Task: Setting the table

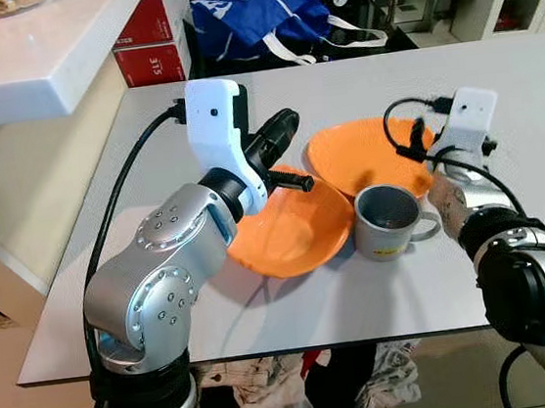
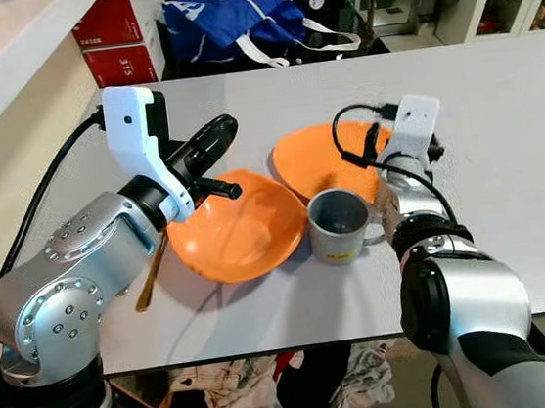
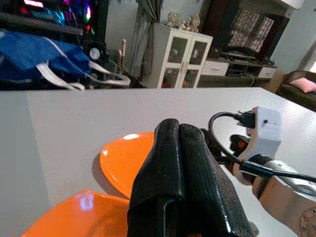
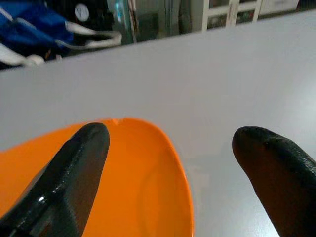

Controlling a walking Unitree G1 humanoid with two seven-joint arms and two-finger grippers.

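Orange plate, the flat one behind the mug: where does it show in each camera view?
Left eye view: orange plate mid-table, behind the metal mug.
Right eye view: plate at centre, again behind the mug.
Left wrist view: plate just beyond the shut left gripper.
Right wrist view: plate under the open right gripper.
Shared landmark: the blue bag past the table's far edge.

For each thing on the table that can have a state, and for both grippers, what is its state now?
Orange bowl: upright, looks empty.
Orange plate: flat on the table, nothing visible on it.
Grey mug: upright, looks empty, beside the bowl.
Spoon: lying on the table, partly under the left arm.
Left gripper: shut, above the bowl.
Right gripper: open, over the plate's edge.
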